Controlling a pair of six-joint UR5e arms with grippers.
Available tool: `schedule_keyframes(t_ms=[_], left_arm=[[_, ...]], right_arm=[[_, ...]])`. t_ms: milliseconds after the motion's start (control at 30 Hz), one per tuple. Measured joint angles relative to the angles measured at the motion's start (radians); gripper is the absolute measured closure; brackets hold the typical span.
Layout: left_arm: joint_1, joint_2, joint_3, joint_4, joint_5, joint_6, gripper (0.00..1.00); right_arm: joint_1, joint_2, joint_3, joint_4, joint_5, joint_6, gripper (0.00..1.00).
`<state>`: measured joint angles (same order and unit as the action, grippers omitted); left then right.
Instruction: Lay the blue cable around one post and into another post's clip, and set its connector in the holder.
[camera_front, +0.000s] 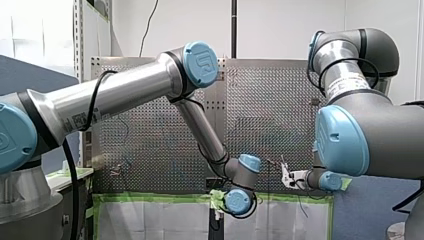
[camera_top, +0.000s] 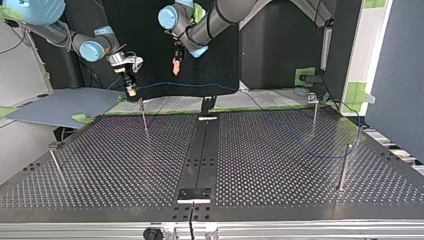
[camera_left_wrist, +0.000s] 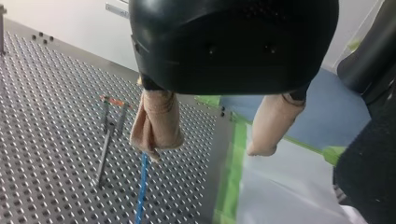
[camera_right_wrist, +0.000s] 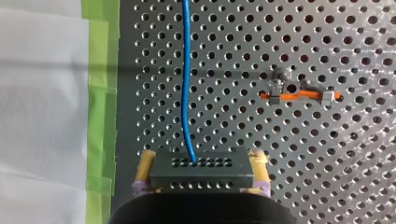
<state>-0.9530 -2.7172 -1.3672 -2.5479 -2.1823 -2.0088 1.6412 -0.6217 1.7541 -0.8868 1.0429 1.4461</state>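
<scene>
Front view first. Where're the arms?
— My left arm (camera_front: 125, 95) reaches across to mid table (camera_front: 270, 115), wrist low. My right gripper (camera_front: 285, 173) sits just right of that wrist. Too small here to read its fingers.

Top view?
— Sides crossed. Right gripper's at the view's left, over the far edge, just above the far-left post (camera_top: 145, 117). The blue cable (camera_top: 200, 86) leaves it, runs right along the far edge, then bends nearward over the table's right half, near the far-right post (camera_top: 314, 112) and near-right post (camera_top: 342, 167). Can't tell if it touches either. My left gripper (camera_top: 176, 65) hangs above the cable near the middle, apart from it.

Left wrist view?
— Beige-padded fingers (camera_left_wrist: 156, 123) spread wide, nothing btw them. The cable shows from behind one pad's tip and runs on over the holes; contact w/ the pad, can't tell. An orange-clip post (camera_left_wrist: 105, 149) stands just beside it.

Right wrist view?
— Yellow pads (camera_right_wrist: 258, 163) clenched on the dark connector (camera_right_wrist: 201, 170), one per side. The cable exits the connector and runs straight ahead across the table. Green tape (camera_right_wrist: 100, 93) lines the table edge on one side; the orange-clip post is on the other side, apart from the cable.
</scene>
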Motion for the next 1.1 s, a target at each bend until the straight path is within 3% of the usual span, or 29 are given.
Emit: schedule_keyframes(t_ms=[300, 700, 1100], left_arm=[[-0.001, 0.002, 0.044, -0.006, -0.006, 0.030, 0.00], [0.064, 0.001, 0.092, -0.028, -0.024, 0.073, 0.00], [0.096, -0.001, 0.108, -0.036, -0.009, 0.077, 0.00]], right_arm=[[-0.003, 0.000, 0.000, 0.000, 0.003, -0.004, 1.00], [-0.003, 0.000, 0.000, 0.003, 0.003, -0.013, 1.00], [-0.002, -0.001, 0.000, 0.012, 0.003, -0.028, 1.00]])
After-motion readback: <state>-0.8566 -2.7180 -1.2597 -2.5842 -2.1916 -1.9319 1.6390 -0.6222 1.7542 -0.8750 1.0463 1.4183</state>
